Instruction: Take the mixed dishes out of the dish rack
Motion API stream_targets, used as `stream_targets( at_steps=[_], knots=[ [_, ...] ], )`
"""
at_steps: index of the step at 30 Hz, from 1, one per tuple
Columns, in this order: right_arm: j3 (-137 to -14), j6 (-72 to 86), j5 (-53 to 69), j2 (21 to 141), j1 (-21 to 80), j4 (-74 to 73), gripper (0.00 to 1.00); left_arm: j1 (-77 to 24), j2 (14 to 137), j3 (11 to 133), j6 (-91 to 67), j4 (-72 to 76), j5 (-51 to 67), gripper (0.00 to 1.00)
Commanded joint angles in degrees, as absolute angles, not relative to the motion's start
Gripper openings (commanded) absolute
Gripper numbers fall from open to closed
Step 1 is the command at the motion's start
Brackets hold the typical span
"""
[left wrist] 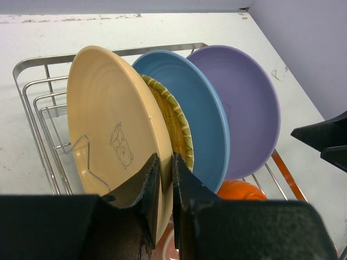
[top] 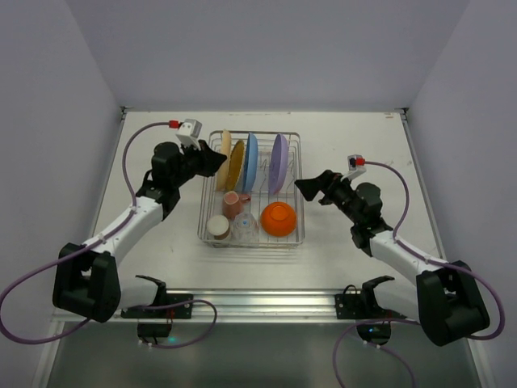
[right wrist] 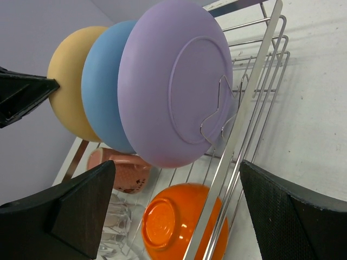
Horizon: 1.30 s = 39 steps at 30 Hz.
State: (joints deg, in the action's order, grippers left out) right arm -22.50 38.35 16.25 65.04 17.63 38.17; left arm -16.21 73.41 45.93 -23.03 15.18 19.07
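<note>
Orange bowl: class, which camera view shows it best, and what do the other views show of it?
Right wrist: the orange bowl is close, upside down, its foot ring clear, though a dish rack wire crosses it. Top external shows the whole bowl, but small. Left wrist shows only a sliver of the bowl.

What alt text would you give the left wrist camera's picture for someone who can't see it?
The left gripper pinches the rim of a tan plate standing on edge in a wire dish rack. Behind it stand a yellow plate, a light-blue plate and a lavender plate, with an orange bowl below.
</note>
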Motion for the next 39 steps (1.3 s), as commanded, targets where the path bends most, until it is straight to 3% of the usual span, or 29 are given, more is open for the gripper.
stream_targets(
  at_steps=[1, 39],
  knots=[
    [-24.70, 37.27, 17.93, 65.30, 17.93, 39.64, 0.99, -16.17, 70.50, 50.27, -22.24, 16.18, 17.93, 0.00],
    [-24.43, 36.47, 18.81, 64.60, 17.93, 40.17, 0.99, -16.08, 53.00, 49.83, -20.83, 4.31, -0.43, 0.00]
  ],
)
